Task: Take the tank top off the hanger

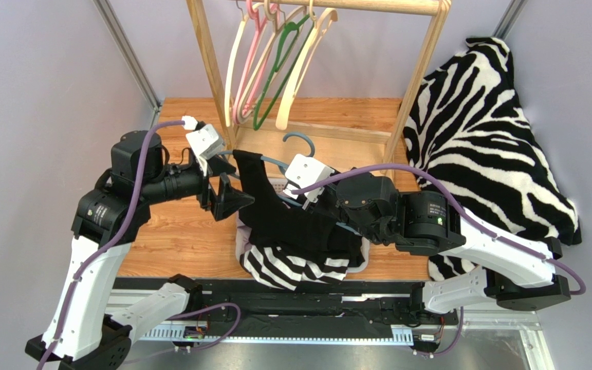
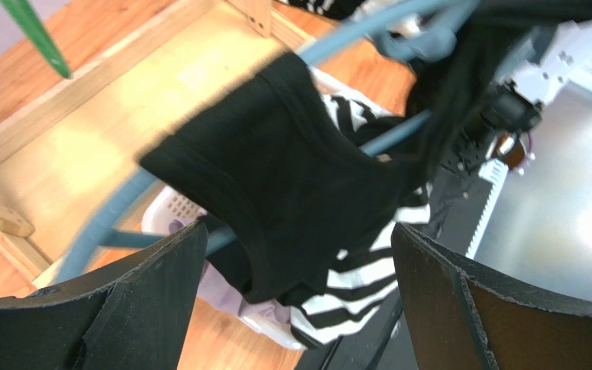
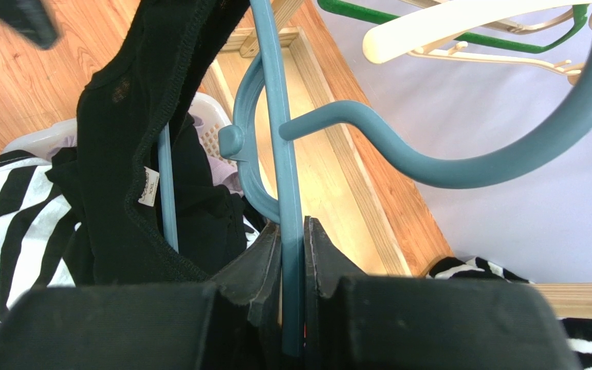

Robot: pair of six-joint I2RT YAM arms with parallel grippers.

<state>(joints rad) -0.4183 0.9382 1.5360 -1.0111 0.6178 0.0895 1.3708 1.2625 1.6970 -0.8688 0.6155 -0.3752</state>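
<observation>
Since my left gripper stands spread wide with nothing between its fingers, it is the free tool and the nearer one to the cloth. The black tank top lies just to its right. In the left wrist view a folded shoulder of it sits straight ahead, between and a little beyond the two pads, touching neither. The garment is draped over the blue hanger, held up above the white laundry basket, where a zebra-striped garment lies under its hem.

The hanger's long axis runs across me, from its left shoulder near my left gripper down toward my right one. So the coming pull, as I judge it, goes leftward along that arm, sliding the strap off the near end.

Further right, my right gripper is pressed together on the hanger's blue bar just below the hook and carries it. Behind stands the wooden rack with spare hangers, and a zebra blanket is at the far right.

From above, my right fingertips are hidden under the wrist camera and cloth. The hanger's right shoulder is covered, so I cannot tell whether that strap is on it. The left wrist view is blurred.
</observation>
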